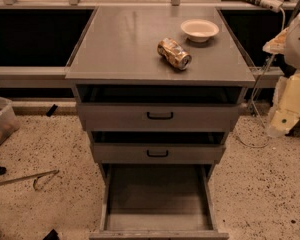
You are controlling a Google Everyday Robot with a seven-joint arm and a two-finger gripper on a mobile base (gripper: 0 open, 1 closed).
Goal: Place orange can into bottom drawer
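The orange can (174, 53) lies on its side on the grey cabinet top (120, 49), right of centre, just in front and left of the cream bowl (200, 30). The bottom drawer (157, 204) is pulled far out at the foot of the cabinet; its flat grey floor is bare. My gripper (280, 128) hangs at the right edge of the view, beside the cabinet's right side well above the level of the top drawer. It is well apart from the can and holds nothing that I can see.
Two shallower drawers with black handles, the top drawer (160, 116) and the middle drawer (157, 153), stand slightly open above the bottom one. A cable (255, 91) hangs down by the cabinet's right side. A plastic bin (1, 121) and a metal rod (25, 179) lie on the speckled floor at left.
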